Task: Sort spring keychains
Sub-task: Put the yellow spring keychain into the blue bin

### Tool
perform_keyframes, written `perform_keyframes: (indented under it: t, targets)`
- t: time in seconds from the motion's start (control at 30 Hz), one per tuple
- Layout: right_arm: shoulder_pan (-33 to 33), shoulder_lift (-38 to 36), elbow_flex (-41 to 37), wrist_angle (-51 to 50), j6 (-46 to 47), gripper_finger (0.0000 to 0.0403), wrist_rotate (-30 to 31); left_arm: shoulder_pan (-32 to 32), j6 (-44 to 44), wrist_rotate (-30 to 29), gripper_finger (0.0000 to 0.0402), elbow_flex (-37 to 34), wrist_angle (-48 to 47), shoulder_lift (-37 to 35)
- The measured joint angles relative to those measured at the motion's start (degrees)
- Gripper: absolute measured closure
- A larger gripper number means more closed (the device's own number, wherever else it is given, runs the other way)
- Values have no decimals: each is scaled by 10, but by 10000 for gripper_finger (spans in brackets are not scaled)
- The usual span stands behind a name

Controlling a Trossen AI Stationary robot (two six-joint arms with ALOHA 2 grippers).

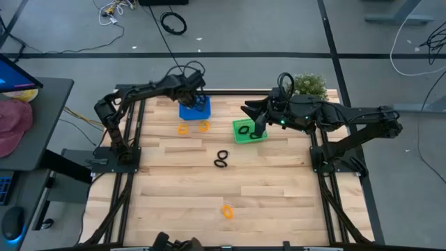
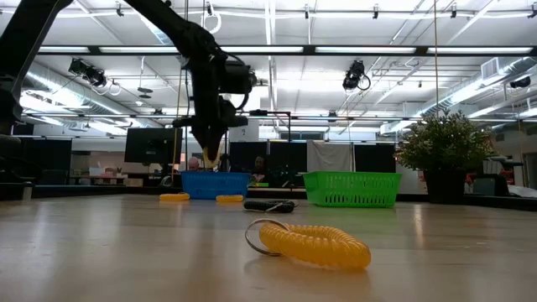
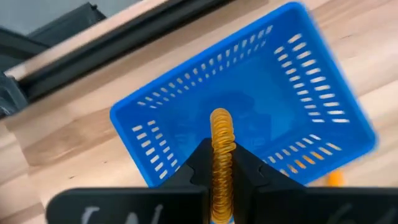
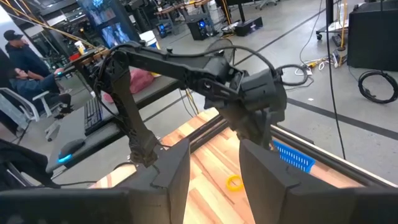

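Orange coils [image 1: 192, 127] beside blue basket, black pair [image 1: 221, 160] mid-table, one orange [image 1: 228, 210] near front

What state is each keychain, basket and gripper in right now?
Left gripper: shut on an orange keychain, above the blue basket.
Right gripper: open, over the green basket.
Green basket: holds two black keychains.
Two orange keychains: on the table beside the blue basket.
Black keychain pair: mid-table.
Lone orange keychain: near edge.

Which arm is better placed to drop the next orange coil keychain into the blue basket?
Left. The left gripper is shut on an orange coiled spring keychain directly above the blue mesh plastic basket. The right gripper, open, hangs over the green mesh basket.
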Motion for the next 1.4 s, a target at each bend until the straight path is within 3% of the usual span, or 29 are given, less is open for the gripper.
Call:
perform_keyframes:
  t: [0.3,0.87,1.4]
  targets:
    - [0,19,0,4,2,263,-1,22,-8,0,375,-47,37,0]
    - [0,23,0,37,0,263,-16,38,1,31,353,-48,59,5]
    - [0,23,0,39,-2,263,-16,37,18,36,261,-48,60,3]
